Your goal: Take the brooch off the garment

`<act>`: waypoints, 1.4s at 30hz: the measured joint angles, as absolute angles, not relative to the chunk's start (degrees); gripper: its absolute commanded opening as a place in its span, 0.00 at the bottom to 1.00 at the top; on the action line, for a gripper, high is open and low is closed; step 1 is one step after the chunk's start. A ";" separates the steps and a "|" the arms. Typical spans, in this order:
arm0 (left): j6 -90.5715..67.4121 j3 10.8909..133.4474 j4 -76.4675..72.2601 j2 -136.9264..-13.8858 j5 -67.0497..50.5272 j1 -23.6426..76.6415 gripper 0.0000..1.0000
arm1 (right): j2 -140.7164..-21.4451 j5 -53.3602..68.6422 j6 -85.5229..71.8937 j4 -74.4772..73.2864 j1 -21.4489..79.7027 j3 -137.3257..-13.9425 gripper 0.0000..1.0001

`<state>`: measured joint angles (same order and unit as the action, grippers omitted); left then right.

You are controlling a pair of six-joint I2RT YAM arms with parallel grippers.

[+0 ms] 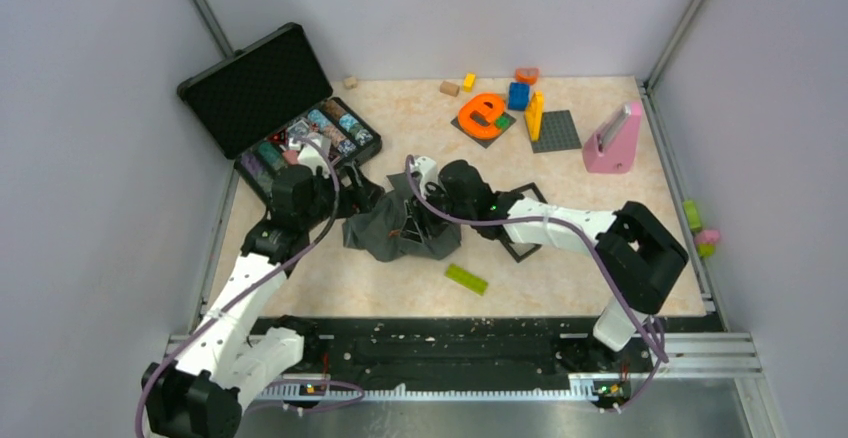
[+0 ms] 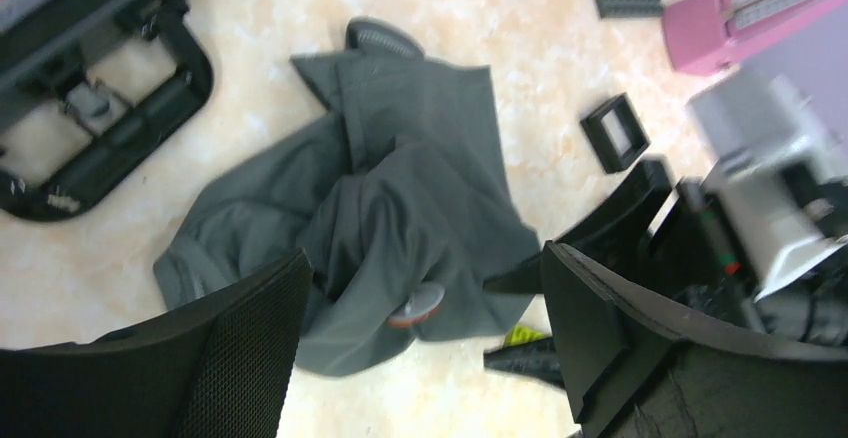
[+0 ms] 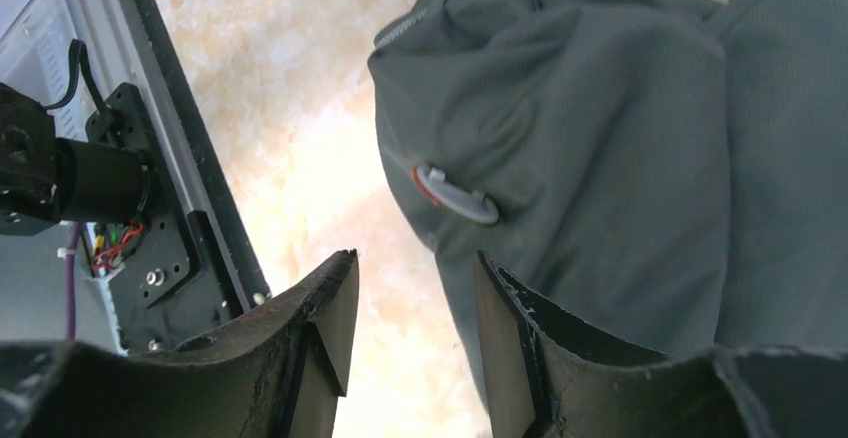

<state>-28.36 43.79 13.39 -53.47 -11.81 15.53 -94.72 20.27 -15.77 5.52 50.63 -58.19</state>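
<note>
The dark grey garment (image 1: 390, 233) lies crumpled mid-table, and also shows in the left wrist view (image 2: 410, 178) and the right wrist view (image 3: 620, 148). The brooch (image 2: 418, 304), a small grey disc with an orange-red rim, is pinned on a fold near the garment's edge; it also shows in the right wrist view (image 3: 455, 195). I can just make it out in the top view. My left gripper (image 2: 425, 258) is open and empty, its jaws wide apart above the garment. My right gripper (image 3: 415, 268) is open and empty, with the brooch just beyond its fingertips.
An open black case (image 1: 290, 118) with several compartments stands at the back left. An orange letter toy (image 1: 482, 115), coloured bricks and a pink block (image 1: 614, 141) are at the back. A green brick (image 1: 466, 278) and black square frames (image 2: 615, 133) lie near the garment.
</note>
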 measured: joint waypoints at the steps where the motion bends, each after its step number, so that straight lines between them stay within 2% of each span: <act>1: -28.36 42.61 14.06 -52.12 -11.46 15.53 0.88 | -95.50 20.49 -14.50 4.82 50.68 -59.48 0.47; 8: -28.84 36.75 18.74 -45.69 -9.96 15.53 0.86 | -100.55 20.03 -6.90 -1.48 50.98 -68.31 0.45; 17: -30.61 36.56 21.17 -37.78 -5.67 15.53 0.86 | -104.75 19.66 -2.50 -5.80 51.96 -69.91 0.40; 26: -31.03 36.45 22.26 -34.65 -3.09 15.53 0.85 | -106.54 19.68 -1.45 -5.93 52.03 -71.35 0.26; 34: -30.92 36.42 24.10 -34.57 -2.02 15.53 0.85 | -106.61 20.03 -1.65 -3.95 52.03 -71.35 0.03; 36: -30.87 36.42 24.29 -34.35 -2.00 15.53 0.85 | -106.61 20.80 -2.13 -3.68 52.03 -71.35 0.00; 42: -30.55 34.92 24.03 -33.67 -2.50 15.53 0.84 | -106.63 25.02 -8.36 -4.69 51.35 -72.88 0.00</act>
<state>-30.55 34.92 24.03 -33.67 -2.50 15.53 -106.63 25.02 -8.36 -4.69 51.35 -72.88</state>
